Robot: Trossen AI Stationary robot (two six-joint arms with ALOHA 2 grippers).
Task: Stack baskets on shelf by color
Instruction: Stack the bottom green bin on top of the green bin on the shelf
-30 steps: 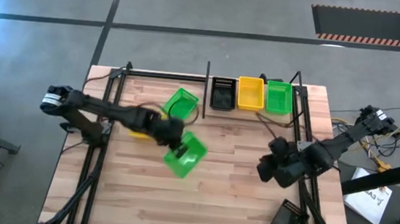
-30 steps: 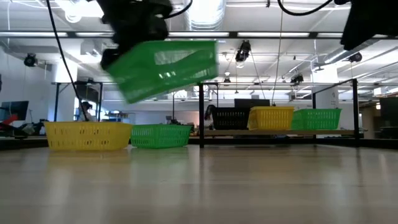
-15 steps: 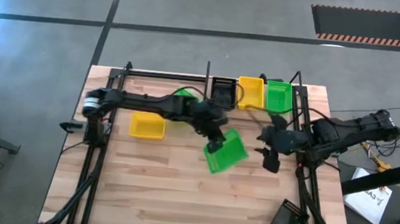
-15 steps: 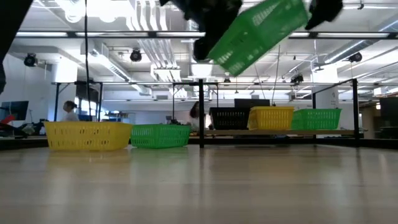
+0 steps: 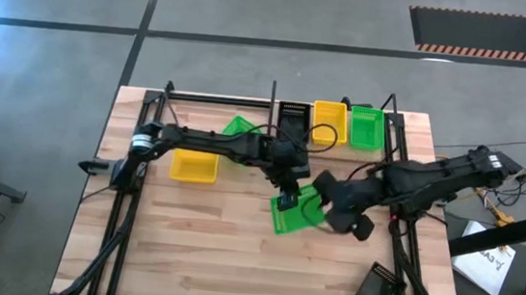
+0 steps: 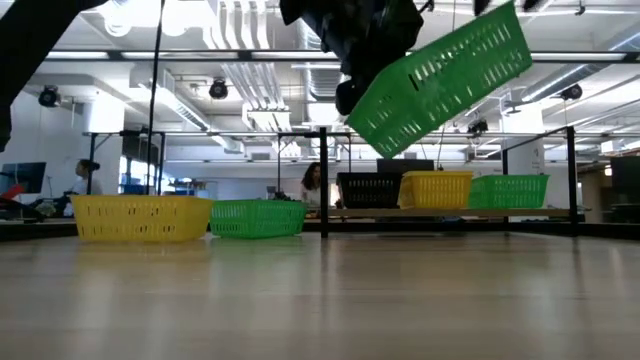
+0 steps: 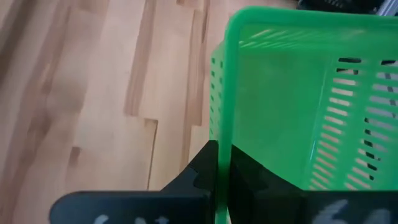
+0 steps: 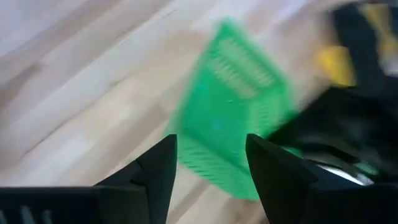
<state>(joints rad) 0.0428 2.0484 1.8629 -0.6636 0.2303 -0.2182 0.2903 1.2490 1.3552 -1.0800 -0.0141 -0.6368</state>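
Observation:
A bright green basket (image 5: 297,212) (image 6: 440,80) hangs tilted above the table's middle, with my left gripper (image 5: 288,191) (image 7: 224,155) shut on it. My right gripper (image 5: 326,197) (image 8: 208,165) stands open right beside the basket's right end; the basket (image 8: 233,118) lies just ahead of its fingers. On the shelf (image 6: 450,212) at the far right stand a black basket (image 5: 293,121), a yellow one (image 5: 329,121) and a green one (image 5: 367,127). Another yellow basket (image 5: 192,166) and another green one (image 5: 239,128) rest on the tabletop at the left. My left gripper pinches one side wall of the green basket at its rim (image 7: 224,118), one finger (image 7: 202,168) outside the wall and the other (image 7: 252,177) inside the basket. The basket is lifted clear of the table and hangs tilted, its right end higher in the low view.
A black basket (image 5: 377,294) lies at the table's near right corner. Black frame posts (image 5: 270,119) (image 5: 396,151) stand by the shelf and along both table sides. People show in the room behind the table (image 6: 312,185).
My left gripper has carried the green basket from the table's middle left toward the right and upward, and the basket has tipped more steeply. My right gripper has swung in from the right edge toward the left, up to the basket.

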